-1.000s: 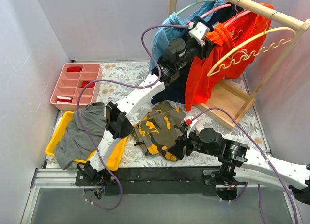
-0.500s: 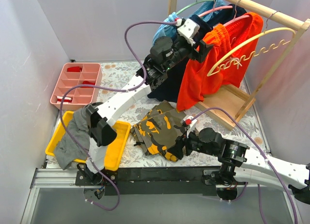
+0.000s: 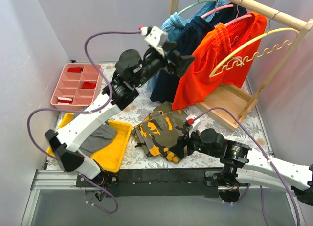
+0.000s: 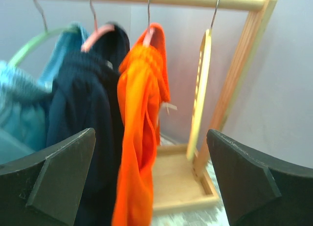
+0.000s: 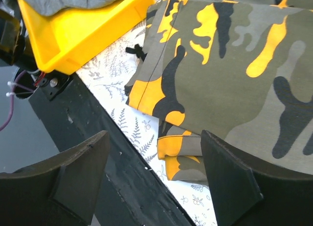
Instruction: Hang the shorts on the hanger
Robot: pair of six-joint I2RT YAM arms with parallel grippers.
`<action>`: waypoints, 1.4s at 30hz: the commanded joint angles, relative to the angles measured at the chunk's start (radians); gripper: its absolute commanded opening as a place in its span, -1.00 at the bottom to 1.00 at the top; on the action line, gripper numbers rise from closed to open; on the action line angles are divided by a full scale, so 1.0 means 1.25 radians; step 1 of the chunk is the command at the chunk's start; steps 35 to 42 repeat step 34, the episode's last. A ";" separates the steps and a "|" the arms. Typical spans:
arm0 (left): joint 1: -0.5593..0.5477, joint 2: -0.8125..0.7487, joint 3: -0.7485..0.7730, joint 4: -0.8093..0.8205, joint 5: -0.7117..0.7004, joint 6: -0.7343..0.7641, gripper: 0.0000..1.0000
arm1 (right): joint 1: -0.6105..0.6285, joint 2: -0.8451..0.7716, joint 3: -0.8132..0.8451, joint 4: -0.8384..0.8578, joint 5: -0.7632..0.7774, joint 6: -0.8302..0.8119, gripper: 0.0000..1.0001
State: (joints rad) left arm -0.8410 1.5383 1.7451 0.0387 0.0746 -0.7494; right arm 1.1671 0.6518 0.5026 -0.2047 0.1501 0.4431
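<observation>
Up at the wooden rail (image 3: 264, 7), the left tool (image 3: 186, 63) is drawing back toward the left and is now standing apart from the shorts (image 3: 208, 72), where one second ago it was pressing right into them. Its jaws are gaping wide and carrying nothing. The shorts are hanging free on the hanger (image 4: 147, 36), so I am judging the task as nearly done, with only the retreat remaining. The right tool (image 5: 154, 138) is hovering low, also spread wide and empty, over the camouflage garment (image 3: 161, 130) on the bench (image 3: 122, 91). Room is opening on the left side, but the navy shorts (image 3: 173, 81) are hanging just beside the left tool, and the yellow hanger (image 3: 254, 42) is crowding the shorts on the other side.
</observation>
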 commanded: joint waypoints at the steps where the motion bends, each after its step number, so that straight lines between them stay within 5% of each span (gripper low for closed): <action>1: -0.002 -0.159 -0.151 -0.063 -0.049 -0.129 0.96 | 0.005 -0.005 0.043 0.010 0.066 -0.006 0.71; 7: -0.003 -0.309 -0.398 -0.169 -0.179 -0.267 0.96 | 0.005 -0.004 0.035 -0.004 0.150 0.016 0.93; 16: -0.011 -0.427 -0.702 -0.280 -0.249 -0.456 0.96 | -0.001 0.047 -0.023 0.052 0.198 0.059 0.97; 42: -0.023 -0.448 -0.760 -0.380 -0.285 -0.548 0.96 | -0.033 0.143 -0.039 0.072 0.263 0.163 0.97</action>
